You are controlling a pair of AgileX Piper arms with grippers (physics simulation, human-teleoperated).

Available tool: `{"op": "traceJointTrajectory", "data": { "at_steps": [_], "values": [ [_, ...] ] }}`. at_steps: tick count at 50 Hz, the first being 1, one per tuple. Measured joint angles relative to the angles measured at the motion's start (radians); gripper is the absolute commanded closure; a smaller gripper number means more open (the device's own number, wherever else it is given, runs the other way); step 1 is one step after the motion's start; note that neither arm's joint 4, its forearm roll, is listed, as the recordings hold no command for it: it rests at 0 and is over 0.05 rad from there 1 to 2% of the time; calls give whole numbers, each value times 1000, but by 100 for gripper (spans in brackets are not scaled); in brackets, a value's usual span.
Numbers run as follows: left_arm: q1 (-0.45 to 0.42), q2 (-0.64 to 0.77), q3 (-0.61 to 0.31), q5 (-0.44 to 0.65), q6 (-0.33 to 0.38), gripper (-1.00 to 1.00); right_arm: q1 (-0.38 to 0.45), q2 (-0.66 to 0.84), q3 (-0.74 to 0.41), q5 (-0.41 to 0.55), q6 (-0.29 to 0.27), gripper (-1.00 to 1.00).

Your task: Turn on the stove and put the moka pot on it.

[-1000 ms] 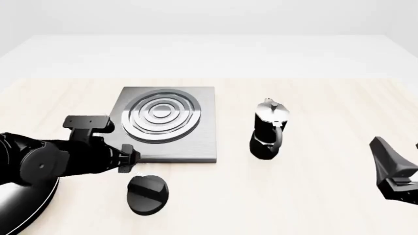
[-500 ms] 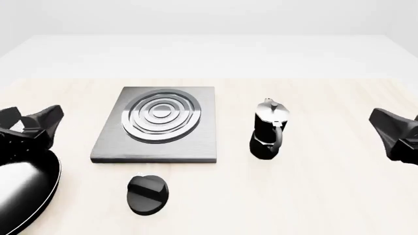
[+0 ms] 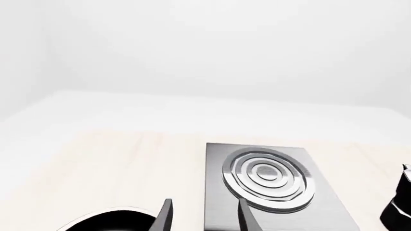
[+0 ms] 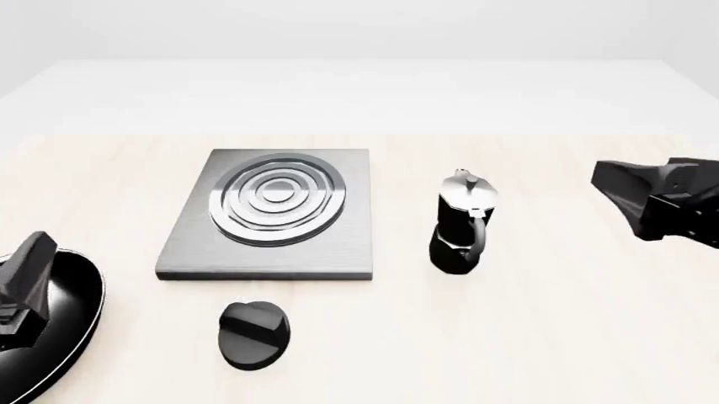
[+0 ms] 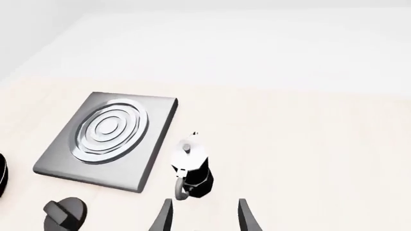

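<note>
The stove [image 4: 269,210] is a flat grey plate with silver rings at the table's middle, and its black ridged knob [image 4: 254,335] lies apart in front of it. The moka pot [image 4: 460,223] stands upright to the right of the plate, apart from it. My left gripper [image 4: 34,257] is at the far left, over the pan, open and empty. In the left wrist view its gripper [image 3: 205,219] points at the stove [image 3: 270,178]. My right gripper [image 4: 612,185] hangs to the right of the pot. In the right wrist view it [image 5: 204,217] is open just behind the pot [image 5: 191,166].
A glossy black frying pan [image 4: 45,337] lies at the front left corner, under my left gripper, and also shows in the left wrist view [image 3: 109,221]. The right wrist view shows the stove plate [image 5: 109,137] and the knob [image 5: 65,213].
My left arm has pulled back from beside the knob to the far left over the pan. My right gripper has risen and moved farther away and inward toward the pot.
</note>
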Motion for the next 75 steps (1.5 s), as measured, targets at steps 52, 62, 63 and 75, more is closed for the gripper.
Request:
{"op": "traceJointTrajectory", "data": {
  "at_steps": [52, 62, 63, 75],
  "values": [
    [6, 24, 39, -65, 17, -100, 111, 365, 108, -376, 93, -100],
    [11, 29, 40, -69, 16, -100, 121, 426, 136, -458, 138, -100],
    [12, 30, 40, -70, 16, -100, 123, 432, 139, -466, 144, -100],
    [14, 42, 41, -80, 15, -100, 132, 497, 166, -551, 188, -100]
  ]
}}
